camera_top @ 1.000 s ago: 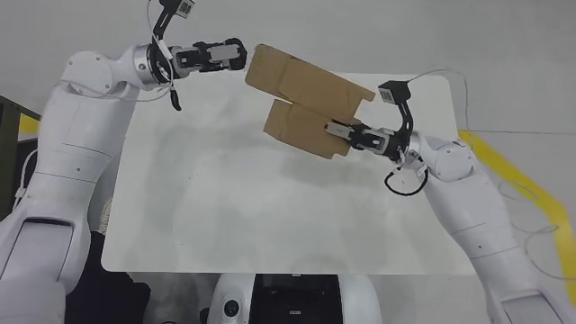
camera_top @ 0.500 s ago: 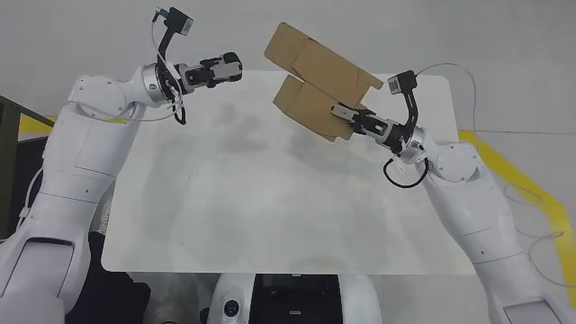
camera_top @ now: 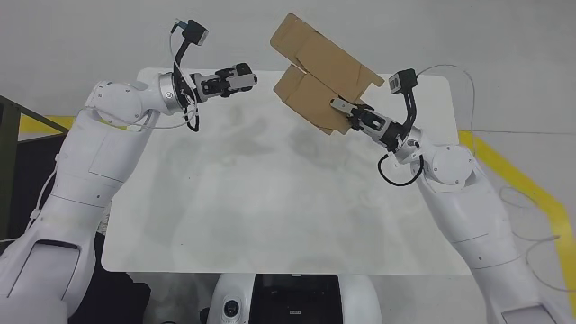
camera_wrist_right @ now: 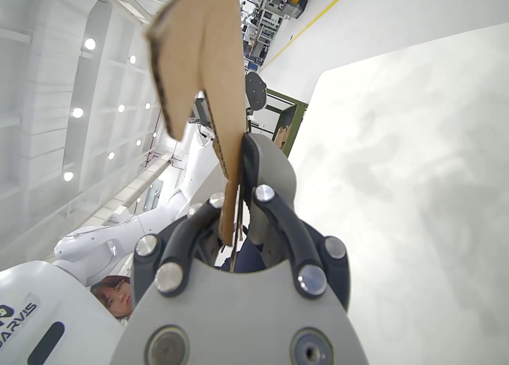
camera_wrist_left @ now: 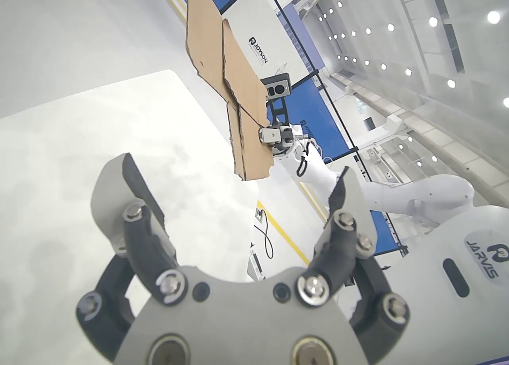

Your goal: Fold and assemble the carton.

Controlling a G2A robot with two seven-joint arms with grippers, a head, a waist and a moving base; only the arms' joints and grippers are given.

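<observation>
A white, round-cornered rectangular bench [camera_top: 270,198] takes up the middle of the top view, and its pale surface is marked with faint grey smudges. A flattened brown corrugated cardboard carton [camera_top: 319,76] is held in the air above the bench's far edge, tilted, with no part of it touching the surface. It is not yet opened into a box: the panels lie together and one flap is bent slightly away from the rest. Its lower edge is clamped in the right pincer [camera_top: 340,105], whose fingers are closed tight on the cardboard [camera_wrist_right: 214,64]. The left pincer [camera_top: 247,78] is spread wide with nothing in it, is held over the far left part of the bench, and is pointed toward the carton [camera_wrist_left: 242,104] but kept well apart from it. A yellow floor stripe [camera_top: 504,157] is seen beyond the bench's right side.
</observation>
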